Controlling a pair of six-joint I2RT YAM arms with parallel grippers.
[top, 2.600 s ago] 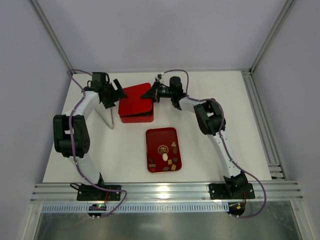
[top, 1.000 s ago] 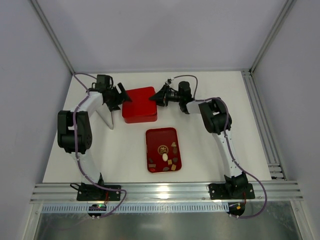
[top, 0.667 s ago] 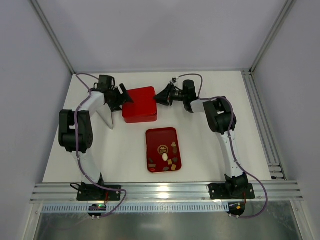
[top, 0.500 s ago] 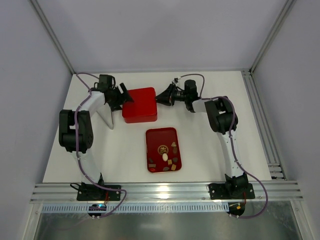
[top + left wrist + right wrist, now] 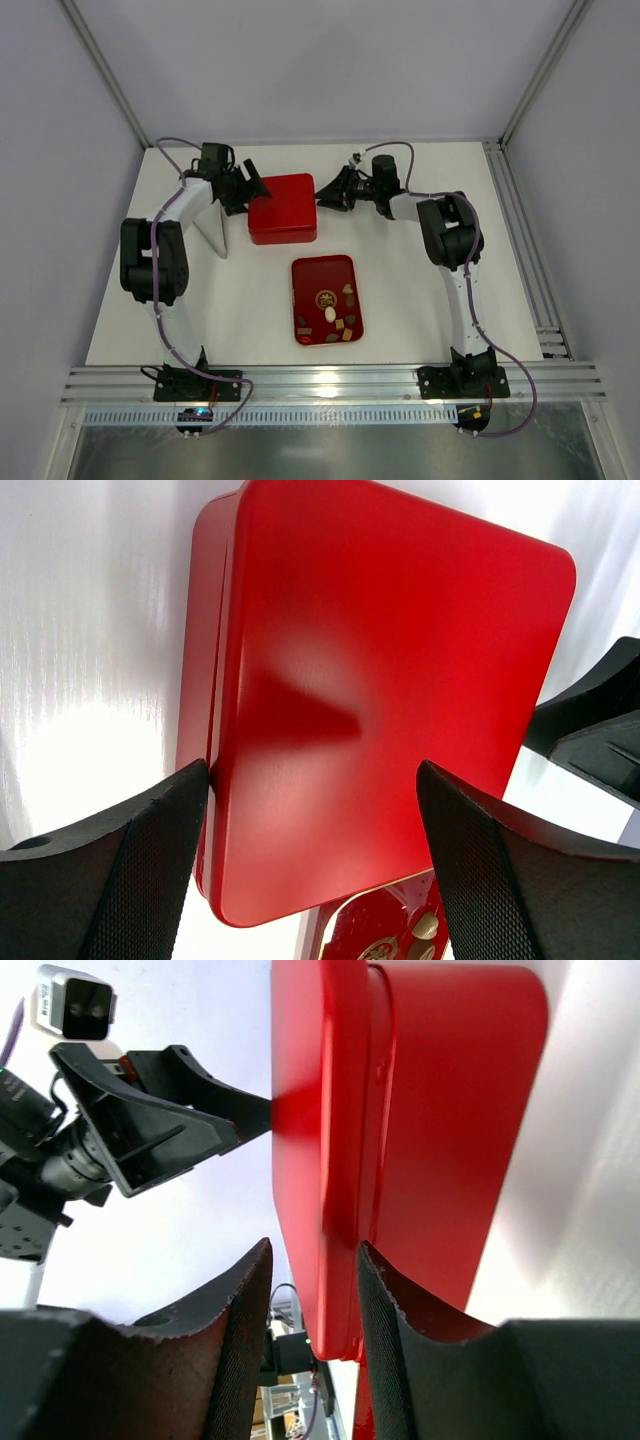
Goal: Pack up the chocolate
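Settled flat since earlier, the lid (image 5: pixel 380 680) closed the red box (image 5: pixel 283 207) at the tabletop's far middle. Left hand (image 5: pixel 312 780) gaped wide, empty; right hand (image 5: pixel 312 1252) straddled the lid's rim, grip unclear. Chocolate (image 5: pixel 330 314) lay on the central tray (image 5: pixel 300 272). Lidding seemed done; next, release cleanly.

A white tabletop (image 5: pixel 420 290) sits inside a booth of plain pale grey walls (image 5: pixel 320 70), joined at the back corners by slanting aluminium posts (image 5: pixel 540 70). Ribbed metal rails (image 5: pixel 380 384) run along its near edge and right side, the near one catching a bright glare.
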